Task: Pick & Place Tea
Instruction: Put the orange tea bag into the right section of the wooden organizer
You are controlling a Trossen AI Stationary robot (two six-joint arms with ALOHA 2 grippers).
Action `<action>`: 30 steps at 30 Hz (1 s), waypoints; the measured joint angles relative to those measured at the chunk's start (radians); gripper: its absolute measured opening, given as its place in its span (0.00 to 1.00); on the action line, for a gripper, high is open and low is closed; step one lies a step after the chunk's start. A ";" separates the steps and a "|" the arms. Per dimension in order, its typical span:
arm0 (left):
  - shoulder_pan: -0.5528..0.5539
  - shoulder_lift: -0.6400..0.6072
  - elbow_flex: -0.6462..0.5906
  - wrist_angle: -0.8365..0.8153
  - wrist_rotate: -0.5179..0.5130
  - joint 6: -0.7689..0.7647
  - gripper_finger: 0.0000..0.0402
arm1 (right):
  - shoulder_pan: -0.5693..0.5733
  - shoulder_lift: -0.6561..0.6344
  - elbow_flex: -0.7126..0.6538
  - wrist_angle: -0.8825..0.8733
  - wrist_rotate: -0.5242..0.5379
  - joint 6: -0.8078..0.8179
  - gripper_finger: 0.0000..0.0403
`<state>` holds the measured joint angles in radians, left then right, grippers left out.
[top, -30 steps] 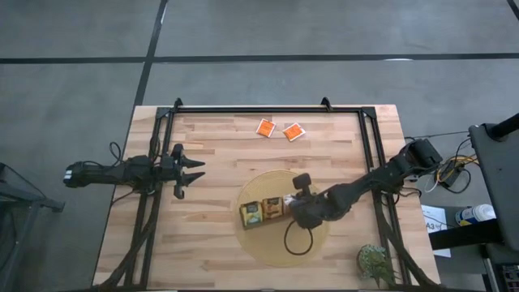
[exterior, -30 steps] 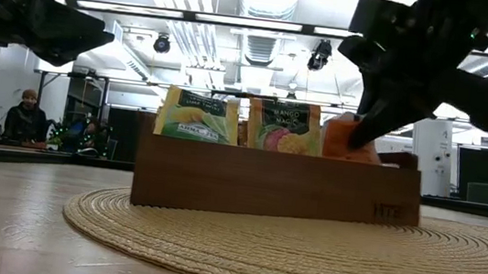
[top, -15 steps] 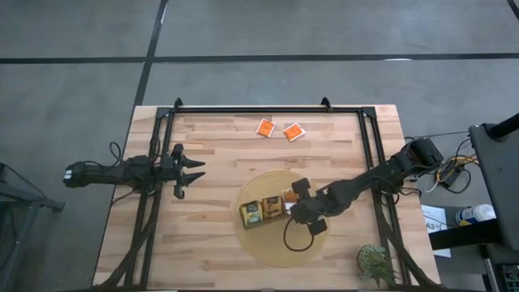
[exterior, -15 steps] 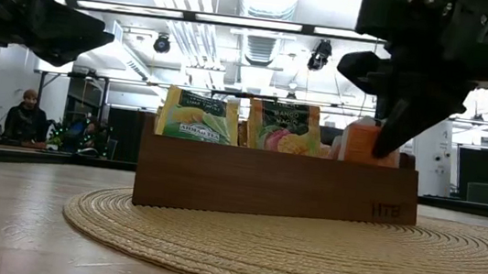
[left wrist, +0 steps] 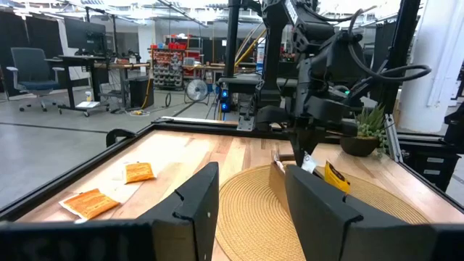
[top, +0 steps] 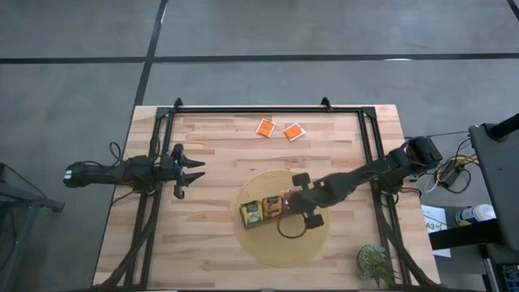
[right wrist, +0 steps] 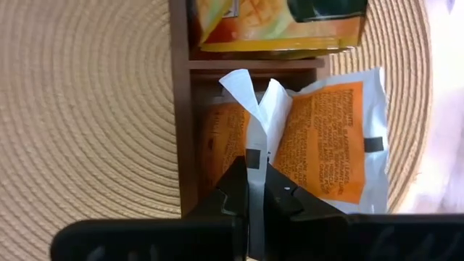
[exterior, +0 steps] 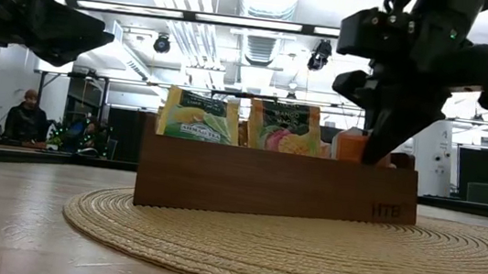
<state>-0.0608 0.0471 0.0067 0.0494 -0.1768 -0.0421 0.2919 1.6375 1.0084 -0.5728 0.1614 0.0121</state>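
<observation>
While right gripper (right wrist: 255, 190) has fingers clamped on orange sachet's (right wrist: 319, 138) white edge over tray's (exterior: 275, 185) end compartment, centre-frame in high view, it should lower straight, release only once inside. Left gripper (top: 193, 171) waits mid-left, fingers apart. Two more sachets (top: 278, 130) lie upper-centre on table (top: 211, 251).

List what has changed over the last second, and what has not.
The right gripper, shut on an orange sachet, shifted toward the tray's end compartment and lowered the sachet, which now sits deeper behind the tray wall. It has not let go. The left gripper stayed open at the table's left side, and the two loose orange sachets near the far edge did not move.
</observation>
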 joint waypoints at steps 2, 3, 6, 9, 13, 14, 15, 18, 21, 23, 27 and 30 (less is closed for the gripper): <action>0.000 0.000 0.000 0.000 0.000 0.000 0.38 | -0.012 0.000 0.000 0.000 -0.001 -0.003 0.02; 0.000 0.000 0.000 0.000 0.000 0.000 0.38 | -0.018 0.000 0.000 0.000 -0.001 -0.012 0.02; 0.000 0.000 0.000 0.000 0.000 0.000 0.38 | -0.033 0.000 -0.001 0.000 -0.002 -0.043 0.02; 0.000 0.000 0.000 0.000 0.000 0.000 0.38 | -0.050 0.000 -0.001 0.000 -0.019 -0.057 0.02; 0.000 0.000 0.000 0.000 0.000 0.000 0.38 | -0.062 0.000 -0.001 0.001 -0.060 -0.068 0.03; 0.000 0.000 0.000 0.000 0.000 0.000 0.38 | -0.062 0.000 -0.001 0.000 -0.061 -0.067 0.05; 0.000 0.000 0.000 0.000 0.000 0.000 0.38 | -0.063 0.000 -0.001 0.000 -0.062 -0.067 0.06; 0.000 0.000 0.000 0.000 0.000 0.000 0.38 | -0.064 0.000 -0.001 0.000 -0.066 -0.065 0.13; 0.000 0.000 0.000 0.000 0.000 0.000 0.38 | -0.067 0.000 0.004 -0.006 -0.062 -0.064 0.22; 0.000 0.000 0.000 0.000 0.000 0.000 0.38 | -0.069 0.000 0.019 -0.015 -0.057 -0.064 0.27; 0.000 0.000 0.000 0.000 0.000 0.000 0.38 | -0.071 0.000 0.071 -0.068 -0.048 -0.065 0.36; 0.000 0.000 0.000 0.000 0.000 0.000 0.38 | -0.071 0.000 0.123 -0.124 -0.004 -0.065 0.42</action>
<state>-0.0608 0.0473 0.0069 0.0492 -0.1770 -0.0420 0.2211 1.6375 1.1314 -0.6973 0.1570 -0.0526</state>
